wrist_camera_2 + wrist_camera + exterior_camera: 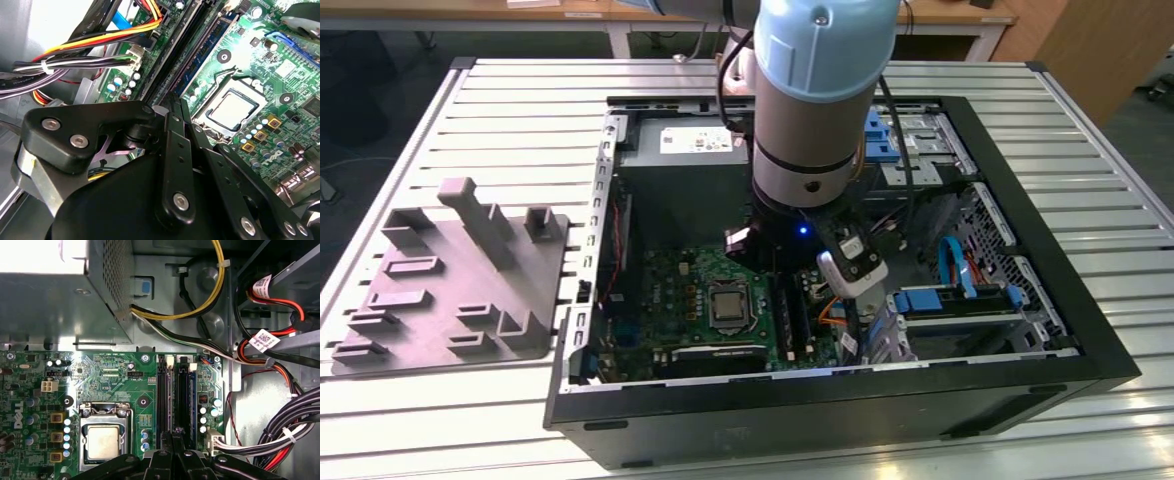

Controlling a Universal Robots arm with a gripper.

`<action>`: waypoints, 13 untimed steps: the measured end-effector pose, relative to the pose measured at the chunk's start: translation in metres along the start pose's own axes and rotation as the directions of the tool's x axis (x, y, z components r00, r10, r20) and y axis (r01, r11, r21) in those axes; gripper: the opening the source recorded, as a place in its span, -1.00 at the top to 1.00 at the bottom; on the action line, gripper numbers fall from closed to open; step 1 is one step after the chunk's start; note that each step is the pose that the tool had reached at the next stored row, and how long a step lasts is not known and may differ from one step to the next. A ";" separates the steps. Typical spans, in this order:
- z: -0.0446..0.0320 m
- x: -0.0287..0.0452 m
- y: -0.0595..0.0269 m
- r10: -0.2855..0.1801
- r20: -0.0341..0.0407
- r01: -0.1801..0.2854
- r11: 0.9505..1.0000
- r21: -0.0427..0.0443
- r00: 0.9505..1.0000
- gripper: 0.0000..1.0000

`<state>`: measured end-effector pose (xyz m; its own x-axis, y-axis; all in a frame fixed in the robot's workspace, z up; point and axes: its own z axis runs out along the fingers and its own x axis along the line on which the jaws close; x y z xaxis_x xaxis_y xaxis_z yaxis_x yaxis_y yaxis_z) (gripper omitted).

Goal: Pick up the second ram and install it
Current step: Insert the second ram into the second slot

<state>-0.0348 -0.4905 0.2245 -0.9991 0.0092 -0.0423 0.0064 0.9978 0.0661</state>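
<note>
My gripper (790,288) is low inside the open computer case (1014,385), over the memory slots beside the processor socket (102,442). Its black fingers (172,436) are shut together with no gap showing. In both wrist views they stand at one end of the slots. A long dark stick, the second ram (183,395), lies along a slot just ahead of the fingertips. In the second wrist view the ram (206,45) shows a row of chips. Whether the fingers touch it is hidden by the gripper body (150,190).
A grey plastic block with upright slotted posts (454,280) lies on the slatted table at the exterior view's left. The power supply box (50,305) and bundles of cables (280,435) crowd the slots. Blue drive brackets (961,295) sit at the exterior view's right.
</note>
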 end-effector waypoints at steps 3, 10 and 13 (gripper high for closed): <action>0.0005 0.0000 -0.0001 0.001 0.000 -0.001 1.000 0.000 1.000 0.77; 0.0006 0.0000 -0.0001 0.004 0.000 -0.004 1.000 0.000 1.000 0.77; 0.0006 -0.0001 -0.0001 0.005 0.000 -0.005 1.000 0.000 1.000 0.77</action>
<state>-0.0347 -0.4905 0.2239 -0.9990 0.0139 -0.0423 0.0111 0.9977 0.0662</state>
